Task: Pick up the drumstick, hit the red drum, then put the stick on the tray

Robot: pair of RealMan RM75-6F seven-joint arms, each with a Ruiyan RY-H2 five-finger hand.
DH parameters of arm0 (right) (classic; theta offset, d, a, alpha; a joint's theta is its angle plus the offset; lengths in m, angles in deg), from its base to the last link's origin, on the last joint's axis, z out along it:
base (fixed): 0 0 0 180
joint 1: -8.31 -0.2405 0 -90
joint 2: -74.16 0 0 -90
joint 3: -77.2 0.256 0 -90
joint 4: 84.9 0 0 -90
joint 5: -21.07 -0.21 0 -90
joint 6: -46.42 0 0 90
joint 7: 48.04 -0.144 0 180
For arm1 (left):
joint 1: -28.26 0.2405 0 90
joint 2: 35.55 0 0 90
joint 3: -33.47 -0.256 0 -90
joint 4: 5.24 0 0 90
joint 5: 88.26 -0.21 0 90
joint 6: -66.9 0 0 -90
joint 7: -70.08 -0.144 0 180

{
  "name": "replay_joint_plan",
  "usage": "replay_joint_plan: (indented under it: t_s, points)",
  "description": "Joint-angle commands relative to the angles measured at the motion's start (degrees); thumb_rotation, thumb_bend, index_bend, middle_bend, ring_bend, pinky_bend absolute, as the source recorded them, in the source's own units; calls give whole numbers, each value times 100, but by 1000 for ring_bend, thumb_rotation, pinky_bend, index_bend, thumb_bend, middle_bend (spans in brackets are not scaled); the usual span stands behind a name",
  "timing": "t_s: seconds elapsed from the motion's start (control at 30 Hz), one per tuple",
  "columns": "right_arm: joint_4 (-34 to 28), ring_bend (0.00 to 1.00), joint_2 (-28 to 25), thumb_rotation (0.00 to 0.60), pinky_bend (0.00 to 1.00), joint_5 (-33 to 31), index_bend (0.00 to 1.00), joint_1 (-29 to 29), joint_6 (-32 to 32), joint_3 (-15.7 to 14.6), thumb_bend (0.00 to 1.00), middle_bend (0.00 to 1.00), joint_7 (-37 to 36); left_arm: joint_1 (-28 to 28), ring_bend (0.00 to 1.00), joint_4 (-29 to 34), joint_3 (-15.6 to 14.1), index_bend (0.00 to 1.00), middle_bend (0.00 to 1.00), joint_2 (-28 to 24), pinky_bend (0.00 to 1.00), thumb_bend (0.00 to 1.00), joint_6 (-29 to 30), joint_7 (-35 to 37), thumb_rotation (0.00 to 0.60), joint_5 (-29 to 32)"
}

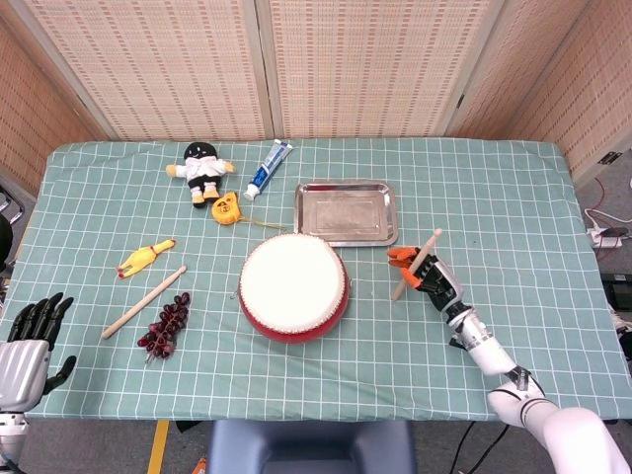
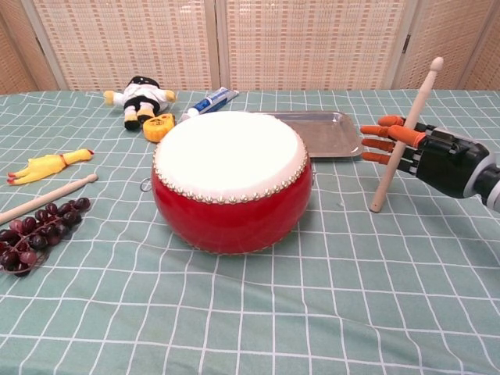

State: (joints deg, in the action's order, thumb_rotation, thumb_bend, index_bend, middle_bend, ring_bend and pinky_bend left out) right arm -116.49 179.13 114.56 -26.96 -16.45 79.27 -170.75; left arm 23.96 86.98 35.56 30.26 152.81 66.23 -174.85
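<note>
The red drum [image 1: 292, 286] with its white skin stands mid-table, also in the chest view [image 2: 230, 180]. Behind it lies the metal tray [image 1: 346, 212], bare [image 2: 328, 133]. My right hand [image 1: 432, 277] grips a wooden drumstick [image 1: 432, 240] to the right of the drum. In the chest view the drumstick [image 2: 388, 173] leans with its tip up and to the right, its lower end at the cloth, and the right hand [image 2: 439, 160] points its orange fingertips [image 2: 381, 141] left. My left hand [image 1: 28, 341] hangs off the table's front left corner, fingers apart, holding nothing.
A second wooden stick [image 1: 144, 301] lies at the left beside a bunch of grapes [image 1: 165, 326] and a rubber chicken [image 1: 145, 257]. A doll [image 1: 202, 170], a toothpaste tube [image 1: 269, 168] and a yellow tape measure [image 1: 226, 208] lie at the back left.
</note>
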Motion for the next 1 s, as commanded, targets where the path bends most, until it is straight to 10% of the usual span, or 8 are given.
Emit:
replay_joint_plan:
  t_s: [0.03,1.0]
  points:
    - [66,256,35,600,268,26,454,10,-123,-82,406,325,-50,0,24,-9,-8,0,0,4,20,276,-3,13,600,-5]
    - [68,373,190,600,380,190,586,0,-148,-691,205,422,700,1,25,-130,-57,0,0,42,19,276,-72,195,600,27]
